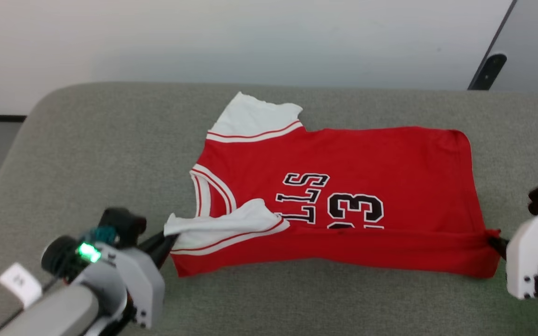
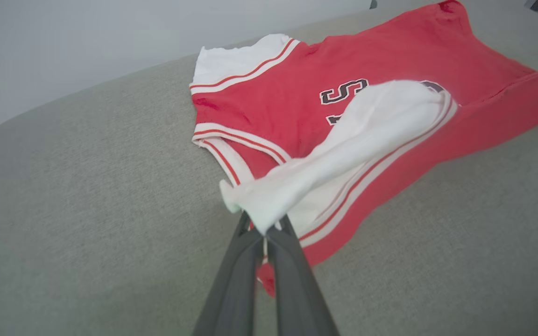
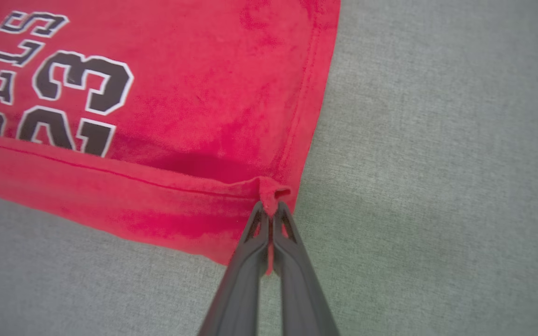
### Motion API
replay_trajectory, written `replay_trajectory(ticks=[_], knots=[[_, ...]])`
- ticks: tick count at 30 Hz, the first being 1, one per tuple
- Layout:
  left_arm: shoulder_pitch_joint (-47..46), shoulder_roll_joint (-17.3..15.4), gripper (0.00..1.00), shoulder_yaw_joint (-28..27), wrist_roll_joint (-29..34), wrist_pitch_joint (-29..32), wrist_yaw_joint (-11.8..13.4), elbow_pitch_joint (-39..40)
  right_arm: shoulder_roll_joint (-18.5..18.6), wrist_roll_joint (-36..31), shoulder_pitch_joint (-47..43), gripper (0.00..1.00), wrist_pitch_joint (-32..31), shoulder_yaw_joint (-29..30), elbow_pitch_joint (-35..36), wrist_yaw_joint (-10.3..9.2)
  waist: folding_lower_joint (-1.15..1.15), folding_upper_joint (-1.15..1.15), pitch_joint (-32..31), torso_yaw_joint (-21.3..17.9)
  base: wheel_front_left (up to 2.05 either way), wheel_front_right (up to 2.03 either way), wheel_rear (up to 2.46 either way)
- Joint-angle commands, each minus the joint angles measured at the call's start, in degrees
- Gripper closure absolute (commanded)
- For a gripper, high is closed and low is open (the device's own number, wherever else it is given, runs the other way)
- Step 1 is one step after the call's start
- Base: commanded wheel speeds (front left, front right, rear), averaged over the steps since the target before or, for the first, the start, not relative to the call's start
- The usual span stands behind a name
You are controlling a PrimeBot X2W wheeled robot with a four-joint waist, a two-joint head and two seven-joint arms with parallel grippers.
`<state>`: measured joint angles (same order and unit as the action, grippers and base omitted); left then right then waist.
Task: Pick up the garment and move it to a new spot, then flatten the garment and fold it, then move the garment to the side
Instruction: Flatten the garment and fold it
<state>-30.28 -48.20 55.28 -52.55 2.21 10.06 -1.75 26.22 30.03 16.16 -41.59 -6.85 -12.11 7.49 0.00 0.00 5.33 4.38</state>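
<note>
The garment point(image 1: 343, 186), a red shirt with white striped sleeves and black lettering, lies spread on a grey-green cushion, its near long edge folded up over the print. My left gripper point(image 1: 168, 240) is shut on the tip of the near white sleeve point(image 2: 343, 149), which is lifted and drawn toward the neck end. My right gripper point(image 1: 493, 241) is shut on the red hem corner point(image 3: 271, 193) at the shirt's other end. In the wrist views, the garment point(image 2: 390, 60) point(image 3: 180, 93) stretches away from each pair of closed fingers point(image 2: 287, 261) point(image 3: 292, 252).
The grey-green cushion point(image 1: 87, 149) has a rounded far-left corner and bare fabric around the shirt. A pale wall point(image 1: 203, 37) stands behind it. A dark angled post point(image 1: 488, 70) rises at the far right.
</note>
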Motion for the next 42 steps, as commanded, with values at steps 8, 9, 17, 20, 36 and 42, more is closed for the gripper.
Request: replay_trajectory(ticks=[8,9,17,20,36,42], knots=[[-9.02,6.21,0.86,1.53,-4.2,9.4,-9.15,-13.52,-0.76,-1.24,10.94,1.0,-5.77,-5.7,-8.09,0.0,0.0,0.0,4.27,-1.23,0.0,0.0,0.0],[-9.95,7.18,0.87,1.56,-5.27,10.92,-9.97,-15.38,-0.89,-1.07,11.93,1.0,-6.26,-5.99,-9.01,0.0,0.0,0.0,4.69,-1.25,0.0,0.0,0.0],[-17.24,12.68,0.89,2.26,-12.4,26.65,-12.87,-27.81,-1.4,-0.17,17.24,1.0,-9.02,-9.51,-13.4,0.0,0.0,0.0,7.44,-1.85,0.0,0.0,0.0],[-19.8,14.16,0.86,2.6,-14.02,31.88,-12.54,-31.17,-1.44,0.12,18.87,1.0,-9.64,-10.64,-14.62,0.0,0.0,0.0,8.32,-2.21,0.0,0.0,0.0],[-26.23,17.63,0.0,2.86,-14.34,37.87,-10.82,-37.95,-5.35,0.06,24.71,1.0,-11.33,-15.05,-25.36,0.01,0.0,0.0,8.12,-1.48,0.0,0.0,0.0],[-26.84,17.01,0.0,3.73,-12.88,37.76,-10.37,-37.24,-5.28,0.47,24.27,1.0,-10.08,-16.16,-29.14,0.01,0.0,0.0,4.18,0.23,0.0,0.0,0.0]])
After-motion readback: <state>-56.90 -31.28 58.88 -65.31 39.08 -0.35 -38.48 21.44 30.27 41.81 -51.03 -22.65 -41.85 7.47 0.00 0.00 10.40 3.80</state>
